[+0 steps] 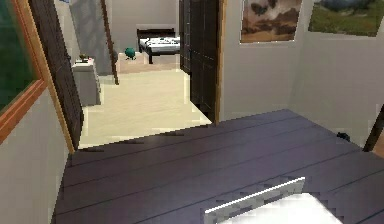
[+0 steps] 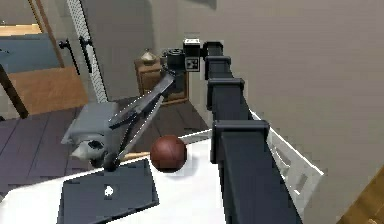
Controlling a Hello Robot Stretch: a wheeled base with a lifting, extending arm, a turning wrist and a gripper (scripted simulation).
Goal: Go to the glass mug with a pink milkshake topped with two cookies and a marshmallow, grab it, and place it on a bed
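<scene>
The arm point(image 2: 235, 130) is a dark bar that climbs from the arm side view's lower right to its upper middle, where two white squares point(image 2: 190, 45) sit. Left of them the claw point(image 2: 118, 142) slants down toward the left middle of the frame. Its thin fingers point(image 2: 140, 115) end at a grey lump point(image 2: 90, 132) by the left edge of a white surface point(image 2: 190, 185). With that lump at its tip, I cannot tell whether the claw has hold of anything, nor how wide it is set. I cannot tell whether the lump is the mug, because its shape and colour do not settle it.

Just right of the fingertips a dark red ball point(image 2: 168, 153) rests on the white surface. A flat black slab point(image 2: 108, 197) with a small white spot lies at the lower left. White rails point(image 2: 292, 165) edge the surface at the right. A brown cabinet point(image 2: 160, 88) stands against the wall in the upper middle, and a white door point(image 2: 85, 40) is at the upper left.

In the forward view a dark plank floor point(image 1: 200, 160) covers the lower half. A doorway in the upper left opens on a cream floor point(image 1: 140, 100). At the far end, top middle, stands a bed point(image 1: 160, 43) with a dark frame and a white top. A green thing point(image 1: 130, 52) sits just left of it. A dark door point(image 1: 200, 55) stands right of the opening. Two pictures point(image 1: 270, 18) hang at the upper right, and a window point(image 1: 15, 60) takes the left edge.
</scene>
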